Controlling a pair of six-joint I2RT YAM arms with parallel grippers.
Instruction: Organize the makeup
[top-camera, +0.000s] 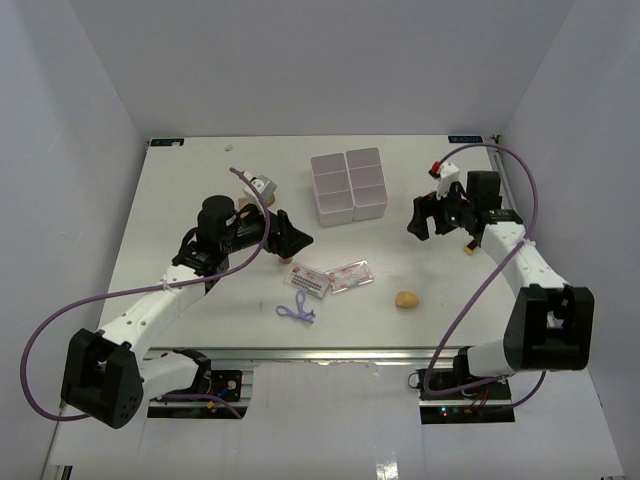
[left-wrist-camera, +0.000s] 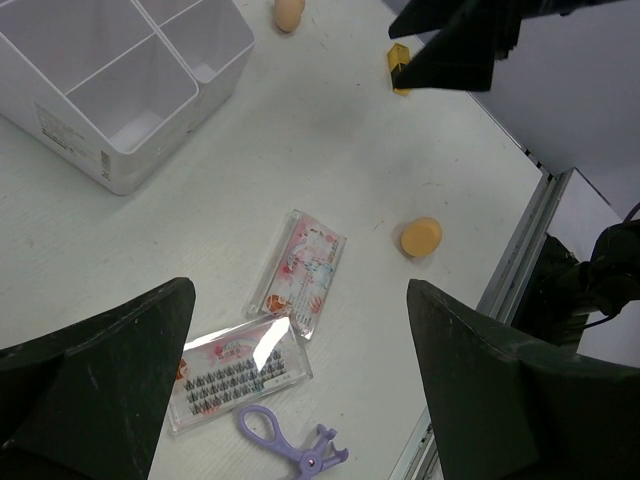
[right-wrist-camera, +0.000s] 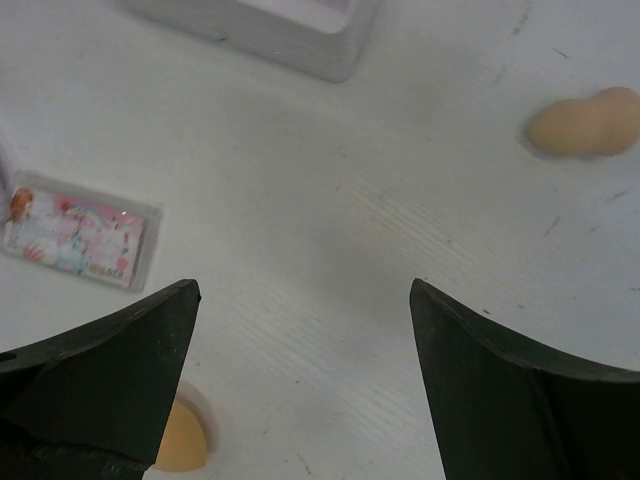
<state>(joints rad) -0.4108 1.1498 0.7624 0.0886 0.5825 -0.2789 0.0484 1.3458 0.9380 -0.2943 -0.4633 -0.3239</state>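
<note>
Robot lab test cell, not a home — plain white panels (top-camera: 330, 60) box in a white table (top-camera: 200, 190), left arm (top-camera: 150, 312) and right arm (top-camera: 515, 255) bolted at what looks like an aluminium rail (top-camera: 330, 353), purple cables (top-camera: 505, 150) looping loose.

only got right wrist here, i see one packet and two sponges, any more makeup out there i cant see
Observer: Yes, a thin purple tool lies in front of the left arm, right beside a second packet that your view misses.
Operator: ok is the left gripper holding any of it
Observer: No, the left gripper is open and empty, hovering above the two packets.
</note>
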